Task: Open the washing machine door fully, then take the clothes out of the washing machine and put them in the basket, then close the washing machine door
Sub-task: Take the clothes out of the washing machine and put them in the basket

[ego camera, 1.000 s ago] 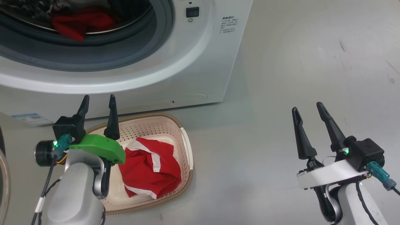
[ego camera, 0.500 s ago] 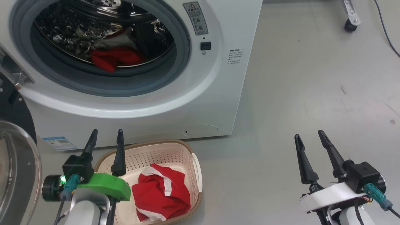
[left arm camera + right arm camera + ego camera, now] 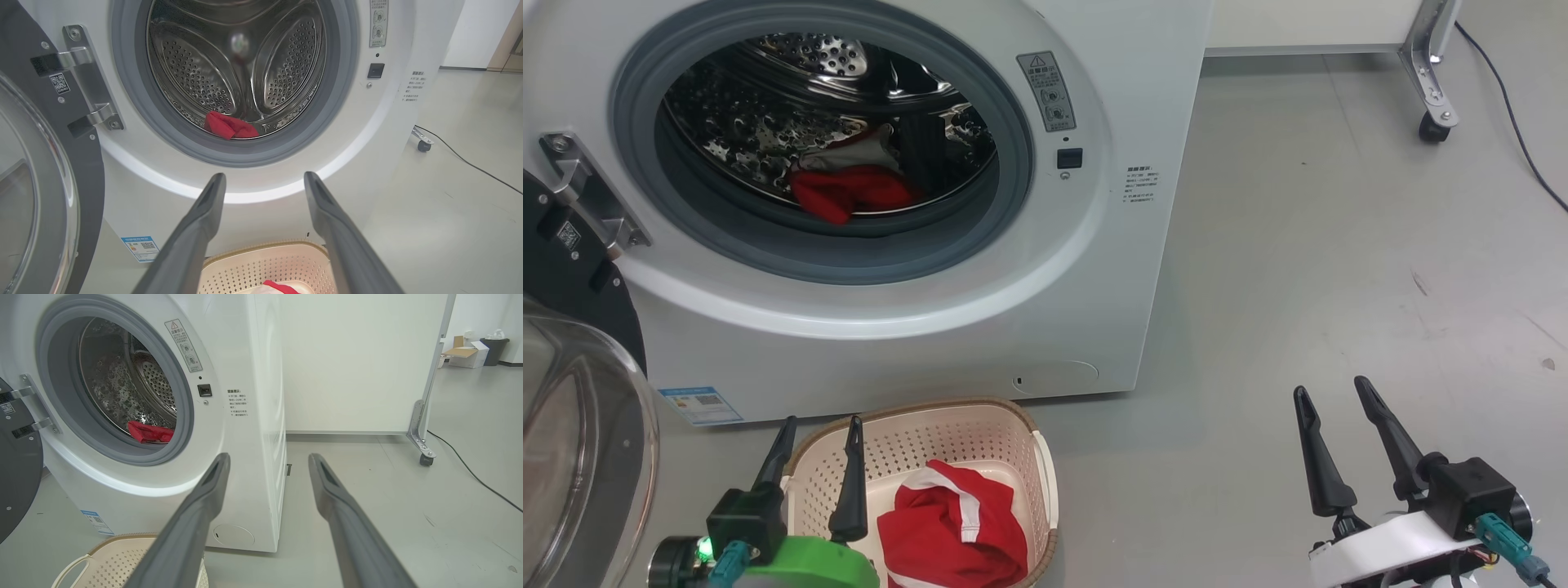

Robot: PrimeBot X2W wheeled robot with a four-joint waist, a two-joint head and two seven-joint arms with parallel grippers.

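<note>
Empty right gripper point(image 3: 269, 457) spread wide, washing machine door point(image 3: 16, 473) swung aside, red clothes point(image 3: 150, 433) inside washing machine point(image 3: 245, 355), basket point(image 3: 118, 559) below.

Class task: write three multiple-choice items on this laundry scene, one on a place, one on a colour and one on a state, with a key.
1. Relative to the washing machine, where is the basket?
A. on top of it
B. on the floor in front of it
C. inside it

2. What colour are the clothes?
A. blue
B. green
C. red with white trim

3. What state is the washing machine door in?
A. swung open
B. shut
C. taken off

Key:
1 B: it stands on the floor below the round opening.
2 C: red fabric with a white stripe lies in the basket.
3 A: the door hangs on its hinge at the left.
</note>
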